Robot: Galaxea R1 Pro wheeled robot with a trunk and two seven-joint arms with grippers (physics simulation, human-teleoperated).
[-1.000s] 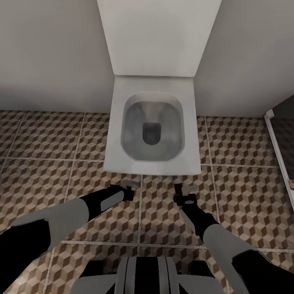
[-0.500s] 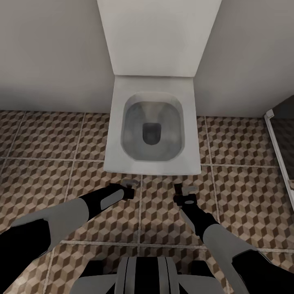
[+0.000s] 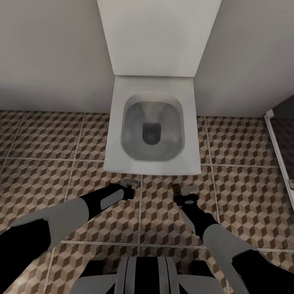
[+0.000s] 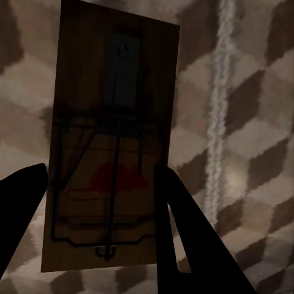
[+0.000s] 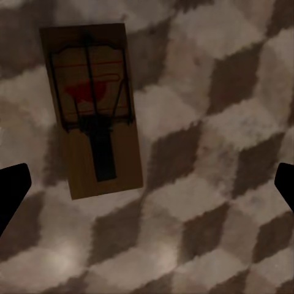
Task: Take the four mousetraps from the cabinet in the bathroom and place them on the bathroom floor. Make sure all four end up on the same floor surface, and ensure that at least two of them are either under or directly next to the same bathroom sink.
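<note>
One mousetrap [image 4: 110,153] sits between the two dark fingers [image 4: 184,226] of the left pincer [image 3: 130,182], which closes on its lower half; in the left wrist view it stands lengthwise in the middle of the frame, above the cube-patterned bathroom floor [image 4: 245,122]. A second mousetrap [image 5: 95,107] lies flat on the tiles in the upper left of the right wrist view, apart from the right pincer [image 3: 184,189], whose finger tips show only at the far left and right edges of that frame, spread wide with nothing between them. In the head view this trap appears as a tiny brown sliver [image 3: 176,188] just beside the right pincer, in the lower middle of the frame, close in front of the white toilet [image 3: 118,122].

As a judgement: one trap looks set down on the floor, one is held low and ready to be laid beside it, and two more are not accounted for here. The spot is by a toilet, not a basin, so the requirement of two traps under or next to the sink seems unmet as yet. A dark shower panel [image 3: 286,134] stands at the right edge
</note>
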